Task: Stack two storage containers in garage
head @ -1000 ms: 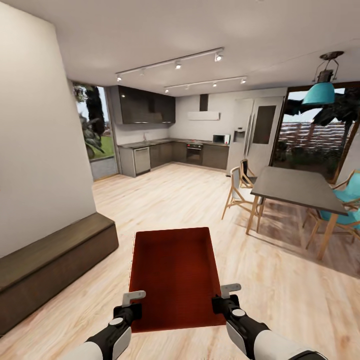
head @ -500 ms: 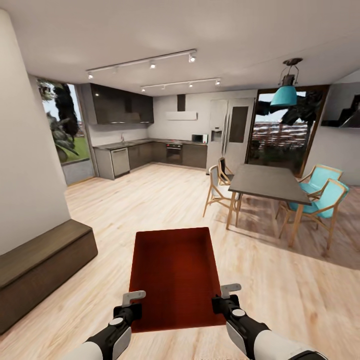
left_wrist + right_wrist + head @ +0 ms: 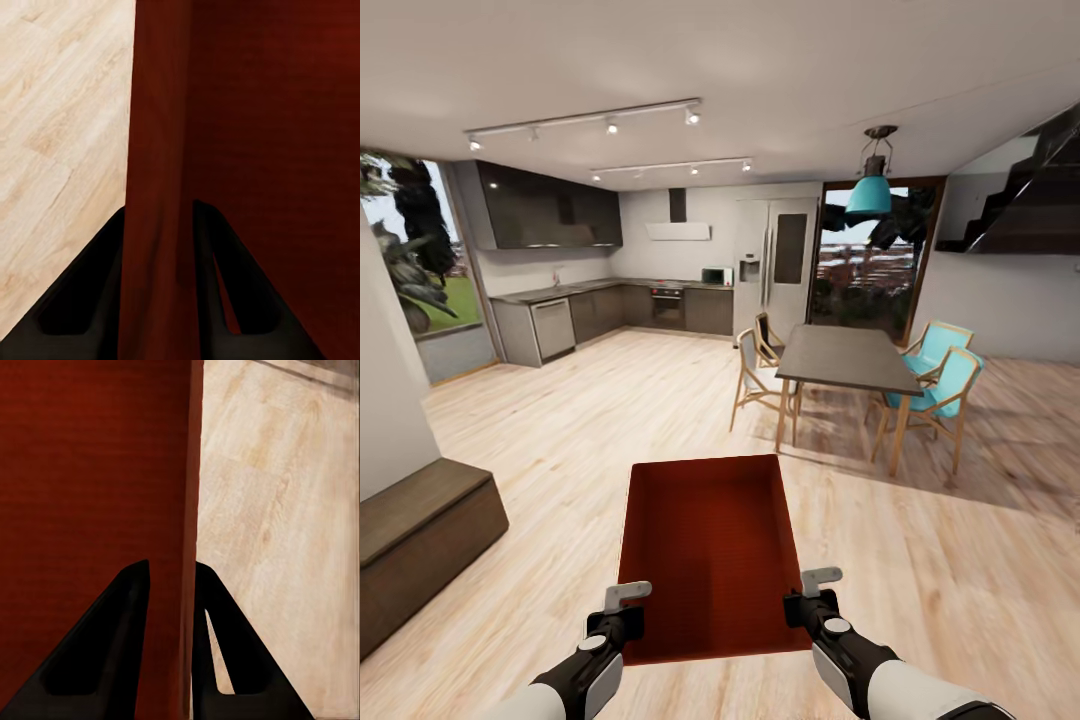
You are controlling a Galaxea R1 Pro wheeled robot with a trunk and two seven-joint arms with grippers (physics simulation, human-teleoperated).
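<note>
- Storage container (image 3: 705,550) in the head view: one red-orange open-top bin, held out in front of me between both arms, above the light wood-plank floor (image 3: 920,590). Nothing in it that I can see; walls plain and smooth, inside a darker red.
- Progress, my read: only the carry leg is under way. I'm in an open room with a kitchen (image 3: 610,300) at the back, a dining table (image 3: 845,360) with teal chairs (image 3: 945,385) off to the right and a dark low cabinet (image 3: 420,540) at left. No grey concrete, no garage doors, no car, so nothing is placed yet. Second bin not spotted here; it's left to fetch, then stack.
- My left gripper (image 3: 622,610) sits at the near left corner of the bin, my right gripper (image 3: 810,595) at the near right corner, both low by the near edge.
- Left wrist view: my left gripper (image 3: 159,285) pinches the bin's side wall, one dark finger (image 3: 90,292) outside over the planks, the other inside against the red. Wall runs straight up between them.
- Right wrist view: my right gripper (image 3: 171,637) clamps the opposite wall the same way, a finger (image 3: 112,645) inside, the other outside above the wood floor. Wall looks thin and upright, no visible tilt.
</note>
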